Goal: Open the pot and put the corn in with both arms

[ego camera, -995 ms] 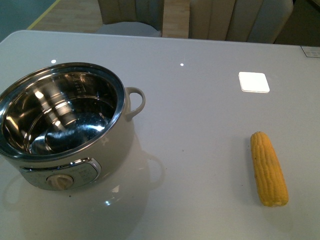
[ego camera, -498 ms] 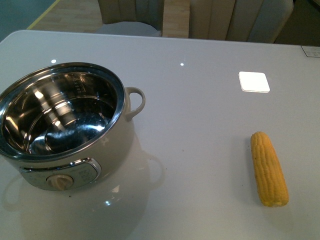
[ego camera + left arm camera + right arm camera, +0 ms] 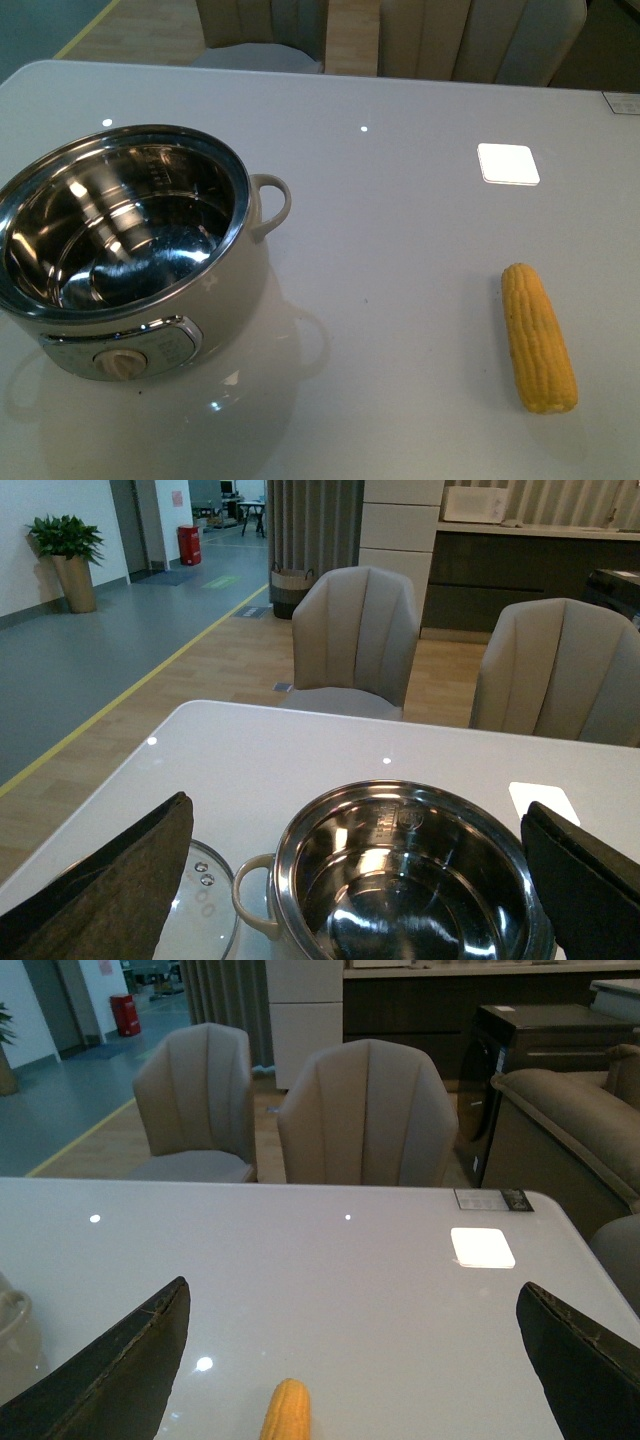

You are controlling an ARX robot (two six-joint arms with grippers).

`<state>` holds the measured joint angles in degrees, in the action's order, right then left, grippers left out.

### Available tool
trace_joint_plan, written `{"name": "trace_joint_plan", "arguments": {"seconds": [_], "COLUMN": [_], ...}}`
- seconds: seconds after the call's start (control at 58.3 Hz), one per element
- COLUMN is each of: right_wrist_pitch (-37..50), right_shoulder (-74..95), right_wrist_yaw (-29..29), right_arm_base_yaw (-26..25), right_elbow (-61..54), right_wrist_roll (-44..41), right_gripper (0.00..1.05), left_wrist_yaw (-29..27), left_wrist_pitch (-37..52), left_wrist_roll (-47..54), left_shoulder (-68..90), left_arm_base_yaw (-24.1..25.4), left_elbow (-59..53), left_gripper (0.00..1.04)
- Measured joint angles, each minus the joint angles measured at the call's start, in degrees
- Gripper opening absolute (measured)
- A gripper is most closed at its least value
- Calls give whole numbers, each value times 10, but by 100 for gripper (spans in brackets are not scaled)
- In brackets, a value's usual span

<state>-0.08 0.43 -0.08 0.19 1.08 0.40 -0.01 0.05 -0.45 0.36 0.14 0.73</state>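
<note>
The pot [image 3: 228, 288] stands uncovered at the table's left, its steel inside empty and its dial facing me. The corn [image 3: 538, 337] lies on the table at the right, well apart from the pot. Neither arm shows in the front view. In the left wrist view my left gripper [image 3: 355, 805] is open and held level short of the pot [image 3: 400, 792], one finger on each side. A glass lid [image 3: 205, 905] lies flat on the table beside the pot. My right gripper [image 3: 352, 1288] is open above the table, with the tip of the corn [image 3: 287, 1412] below it.
A white square light is reflected in the table beyond the corn. A small label [image 3: 622, 102] sits at the far right corner. Beige chairs [image 3: 355, 640] stand behind the table's far edge.
</note>
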Motion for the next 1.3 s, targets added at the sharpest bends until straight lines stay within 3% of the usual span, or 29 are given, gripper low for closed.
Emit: {"name": "trace_joint_plan", "arguments": {"seconds": [0.103, 0.172, 0.566, 0.789, 1.304], "right_wrist_pitch": [-199, -246, 6, 106, 216], "right_shoulder": [139, 236, 665, 858, 1127], "right_wrist_yaw": [-8, 3, 20, 26, 47], "right_arm_base_yaw": [8, 19, 66, 79, 103], "right_elbow": [86, 109, 124, 171, 289], "right_wrist_roll": [69, 91, 121, 121, 111], "right_gripper": [96, 96, 96, 96, 96], "left_wrist_yaw": [0, 0, 0, 0, 0], "left_wrist_pitch": [0, 0, 0, 0, 0], "left_wrist_roll": [0, 0, 0, 0, 0], "left_shoulder": [0, 0, 0, 0, 0], "left_arm_base_yaw": [0, 0, 0, 0, 0], "left_elbow": [0, 0, 0, 0, 0], "left_gripper": [98, 98, 98, 98, 98]}}
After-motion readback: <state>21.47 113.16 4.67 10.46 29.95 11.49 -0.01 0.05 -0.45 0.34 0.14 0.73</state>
